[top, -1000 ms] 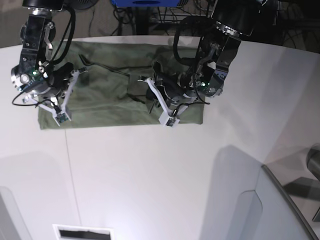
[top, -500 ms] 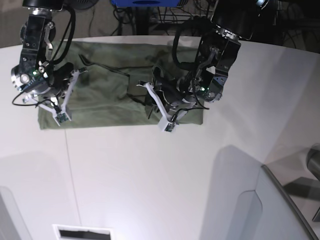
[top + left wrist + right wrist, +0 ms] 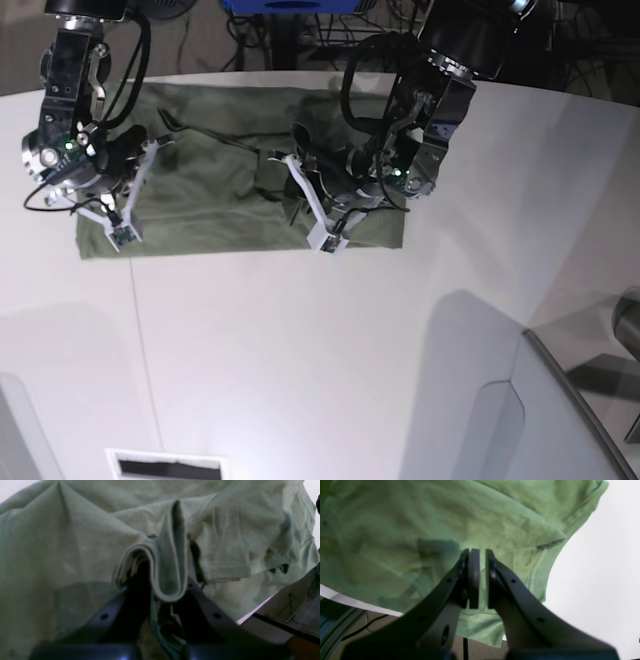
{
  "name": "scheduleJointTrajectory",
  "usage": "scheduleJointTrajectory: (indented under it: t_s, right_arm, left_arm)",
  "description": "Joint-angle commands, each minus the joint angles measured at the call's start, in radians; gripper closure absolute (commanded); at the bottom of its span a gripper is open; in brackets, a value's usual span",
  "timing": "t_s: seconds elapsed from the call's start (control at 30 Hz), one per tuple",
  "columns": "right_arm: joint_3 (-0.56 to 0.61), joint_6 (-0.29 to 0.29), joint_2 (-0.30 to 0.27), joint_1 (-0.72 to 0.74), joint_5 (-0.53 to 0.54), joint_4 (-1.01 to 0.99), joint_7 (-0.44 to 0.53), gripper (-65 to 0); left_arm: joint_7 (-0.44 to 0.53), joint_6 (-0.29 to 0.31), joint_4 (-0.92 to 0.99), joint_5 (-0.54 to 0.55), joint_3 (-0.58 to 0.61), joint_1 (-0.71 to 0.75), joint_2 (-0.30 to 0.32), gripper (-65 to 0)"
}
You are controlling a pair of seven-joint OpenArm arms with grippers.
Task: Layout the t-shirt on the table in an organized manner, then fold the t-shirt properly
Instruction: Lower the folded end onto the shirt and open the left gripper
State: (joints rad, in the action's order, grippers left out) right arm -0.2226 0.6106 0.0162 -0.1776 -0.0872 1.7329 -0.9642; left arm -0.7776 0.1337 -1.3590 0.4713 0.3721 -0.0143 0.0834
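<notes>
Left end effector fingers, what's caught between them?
A doubled fold of the olive-green cotton t-shirt sits pinched between the left end effector fingers, clear in the left wrist view.

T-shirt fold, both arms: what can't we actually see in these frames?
- t-shirt, base view: the left gripper and its arm cover the folded middle; collar not visible.
- Left wrist view: a fold of cloth sits in the jaws; the fingertips are buried under it.
- right gripper, right wrist view: nearly closed, nothing visibly held; contact with the cloth is unclear.
- table: cropped by every view.
</notes>
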Motion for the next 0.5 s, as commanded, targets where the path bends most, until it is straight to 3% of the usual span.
scheduleJointTrajectory:
  t_s: [0.0,0.1,0.3,0.47]
  right_arm:
    - [-0.002,-0.002,-0.006,0.011,0.002,0.02,0.011,-4.4]
    - [0.002,-0.002,-0.006,0.011,0.002,0.02,0.011,-4.4]
    - [0.004,-0.002,-0.006,0.011,0.002,0.02,0.011,-4.4]
    - [-0.001,-0.002,-0.006,0.011,0.002,0.02,0.011,-4.4]
  left_arm:
    - [0.013,0.005,-0.018,0.01,0.0,-0.014,-0.006,0.0]
    - [0.011,0.005,-0.018,0.01,0.001,-0.014,-0.015,0.0]
    - [0.01,0.005,-0.026,0.01,0.037,-0.016,-0.02,-16.0]
    - [0.01,0.005,-0.018,0.014,0.097,-0.04,-0.02,-20.4]
